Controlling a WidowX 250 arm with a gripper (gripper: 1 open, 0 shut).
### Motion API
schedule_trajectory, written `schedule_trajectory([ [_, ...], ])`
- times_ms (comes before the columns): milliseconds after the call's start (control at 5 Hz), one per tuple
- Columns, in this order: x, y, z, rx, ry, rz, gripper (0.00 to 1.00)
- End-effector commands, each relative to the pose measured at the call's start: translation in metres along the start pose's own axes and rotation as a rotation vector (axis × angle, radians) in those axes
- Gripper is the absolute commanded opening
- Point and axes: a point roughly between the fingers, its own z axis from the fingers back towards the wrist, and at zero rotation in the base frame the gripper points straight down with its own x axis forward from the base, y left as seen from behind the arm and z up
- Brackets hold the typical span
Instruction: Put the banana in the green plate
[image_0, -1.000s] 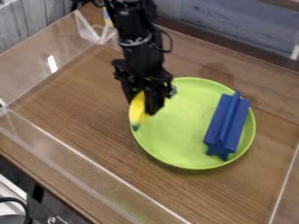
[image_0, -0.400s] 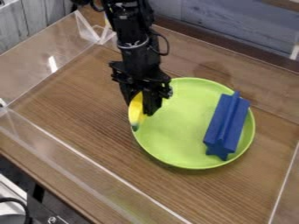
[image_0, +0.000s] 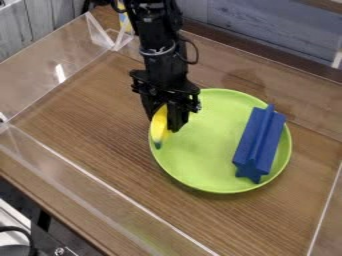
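- Illumination: moderate and fairly even; the scene is neither harshly bright nor dim.
- Source: not in view; direction cannot be firmly established.
- Glare: pale, streaky reflections along the clear panels (image_0: 94, 185) left of and below the bench (image_0: 80, 130).
- Plate: the green plate (image_0: 201, 150) is evenly lit, vivid in colour.
- Shadow: the blue block (image_0: 259, 145) shows a darker side face.
- Dark areas: the black arm (image_0: 163, 60) loses most surface detail; its fingers (image_0: 171, 112) appear, as far as the low resolution allows, poorly defined.
- Sharpness: soft throughout, fine wood grain only faintly resolved.
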Motion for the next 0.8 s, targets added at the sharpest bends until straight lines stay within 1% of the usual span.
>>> schedule_trajectory([
  [0,0.014,0.001,0.011,0.019,-0.050,-0.014,0.00],
  [200,0.015,-0.007,0.005,0.016,-0.041,-0.021,0.00],
  [600,0.019,-0.030,-0.012,0.012,-0.024,-0.048,0.00],
])
